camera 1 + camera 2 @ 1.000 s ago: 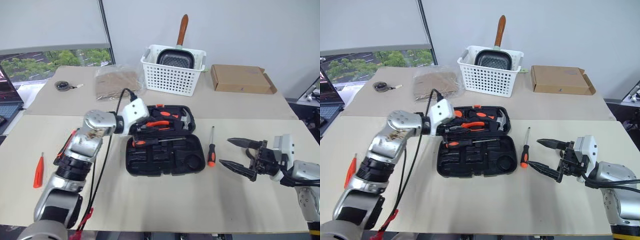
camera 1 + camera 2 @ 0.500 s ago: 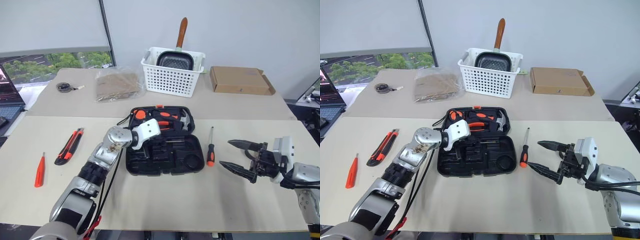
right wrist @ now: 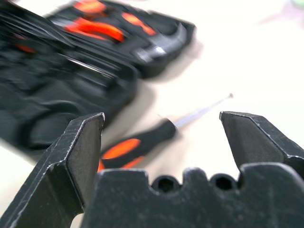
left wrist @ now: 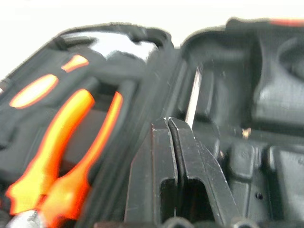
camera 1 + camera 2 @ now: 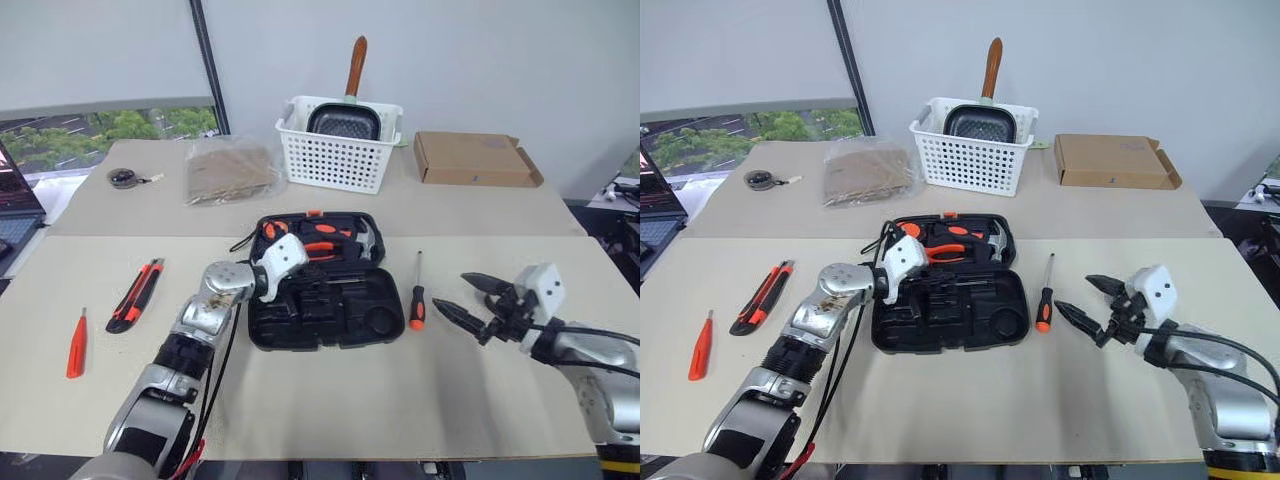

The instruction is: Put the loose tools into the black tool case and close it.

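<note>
left eye view: the black tool case [image 5: 325,295] lies open in the middle of the table [image 5: 300,400], with orange-handled pliers [image 5: 320,247] and a hammer [image 5: 367,238] seated in its far half. the left gripper [image 4: 175,142] reaches over the case's left side, its fingers pressed together with nothing between them; in the left wrist view their tips sit just in front of a thin steel shaft [image 4: 192,97] lying in a slot of the case. just beside the case's right edge, an orange-and-black screwdriver [image 5: 417,297] lies on the table, shaft pointing away from the robot. the right gripper [image 5: 468,298] hovers near that screwdriver's handle, fingers spread wide apart, empty. well off to the left lie the red-and-black utility knife [image 5: 137,295] and, nearer the table's edge, the small red screwdriver [image 5: 76,345]. at the far side stand a white basket [image 5: 340,145] holding a pan [image 5: 345,115], a cardboard box [image 5: 475,160] to its right, and a brown bag [image 5: 230,168] to its left.
</note>
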`<action>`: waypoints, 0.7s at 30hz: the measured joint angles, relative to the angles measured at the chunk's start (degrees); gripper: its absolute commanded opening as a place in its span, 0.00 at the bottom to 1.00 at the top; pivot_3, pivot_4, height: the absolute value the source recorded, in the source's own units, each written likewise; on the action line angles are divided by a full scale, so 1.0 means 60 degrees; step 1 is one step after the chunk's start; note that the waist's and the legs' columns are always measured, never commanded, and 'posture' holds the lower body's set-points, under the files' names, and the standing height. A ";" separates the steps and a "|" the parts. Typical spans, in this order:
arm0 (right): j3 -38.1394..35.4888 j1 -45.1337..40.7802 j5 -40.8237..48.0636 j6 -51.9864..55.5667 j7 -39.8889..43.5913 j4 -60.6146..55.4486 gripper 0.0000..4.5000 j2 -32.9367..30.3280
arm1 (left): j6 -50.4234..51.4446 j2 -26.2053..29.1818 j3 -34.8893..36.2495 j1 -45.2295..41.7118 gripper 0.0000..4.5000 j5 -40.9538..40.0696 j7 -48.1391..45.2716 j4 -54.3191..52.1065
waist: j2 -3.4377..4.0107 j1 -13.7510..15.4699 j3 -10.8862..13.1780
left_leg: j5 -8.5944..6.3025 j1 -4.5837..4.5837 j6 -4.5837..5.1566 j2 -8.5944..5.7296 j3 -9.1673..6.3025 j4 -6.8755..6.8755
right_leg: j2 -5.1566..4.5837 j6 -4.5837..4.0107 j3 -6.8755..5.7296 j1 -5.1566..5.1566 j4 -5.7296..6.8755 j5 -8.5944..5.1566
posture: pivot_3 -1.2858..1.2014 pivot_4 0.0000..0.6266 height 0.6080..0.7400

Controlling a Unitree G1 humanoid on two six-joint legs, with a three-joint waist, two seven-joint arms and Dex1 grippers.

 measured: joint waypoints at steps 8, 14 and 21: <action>0.0622 -0.1431 -0.0203 0.2935 -0.2234 -0.0192 1.00 0.0601 | 0.1883 0.2041 0.0533 0.0594 0.02 -0.2498 -0.2432 -0.2798 | -0.0002 -0.0019 0.0001 | 0.0009 -0.0001 -0.0021 -0.0012 0.0001 -0.0004 | 0.0000 0.0010 -0.0011 0.0007 0.0003 -0.0028 | 0.52 0.24 0.70; 0.1328 -0.1530 -0.0347 0.4615 -0.2936 -0.0807 1.00 0.0675 | 0.2997 0.2973 0.0846 0.0572 0.15 -0.3437 -0.2857 -0.3806 | -0.0003 -0.0018 0.0003 | -0.0022 0.0001 0.0033 -0.0016 -0.0004 -0.0004 | 0.0004 0.0012 -0.0005 0.0013 -0.0010 -0.0029 | 0.52 0.24 0.70; 0.1735 -0.1582 -0.0703 0.5494 -0.3248 -0.1330 0.89 0.0325 | 0.3318 0.4078 0.0825 0.0570 0.72 -0.3444 -0.3200 -0.4820 | -0.0003 -0.0020 0.0003 | -0.0016 0.0006 0.0019 -0.0010 -0.0008 -0.0011 | 0.0040 0.0011 -0.0003 0.0016 -0.0024 -0.0031 | 0.52 0.24 0.70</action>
